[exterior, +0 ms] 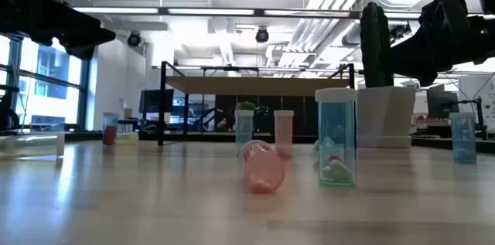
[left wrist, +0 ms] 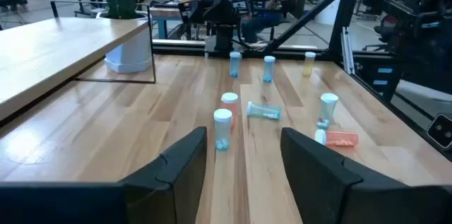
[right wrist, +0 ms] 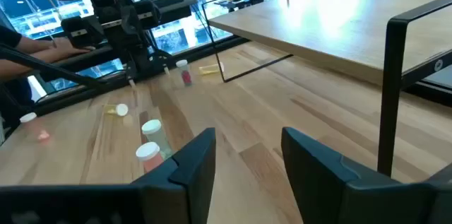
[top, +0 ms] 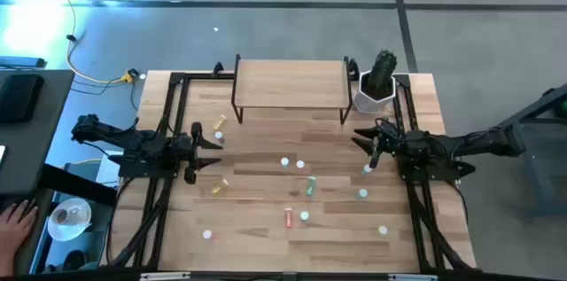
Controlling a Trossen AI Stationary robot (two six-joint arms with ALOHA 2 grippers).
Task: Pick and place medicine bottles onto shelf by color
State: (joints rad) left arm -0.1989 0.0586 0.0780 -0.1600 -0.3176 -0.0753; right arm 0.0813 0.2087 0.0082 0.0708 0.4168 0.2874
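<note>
The high view gives the full layout: the shelf (top: 290,83), a light-wood board on thin black legs, stands at the table's far edge with nothing on its top. The medicine bottles (top: 310,187) lie scattered over the plank tabletop (top: 257,228) between the arms, one of them near the shelf. The left gripper (top: 205,146) hovers at the left side, fingers part open and empty; the right gripper (top: 372,145) hovers at the right, likewise part open and empty. A white pot with a cactus (top: 379,81) stands just beside the shelf.

The low view shows material: a translucent pink bottle (exterior: 261,166) lying on its side, and a clear blue-tinted bottle (exterior: 336,138) upright with a pale cap.

The left wrist view shows a green bottle (left wrist: 264,111) lying flat
</note>
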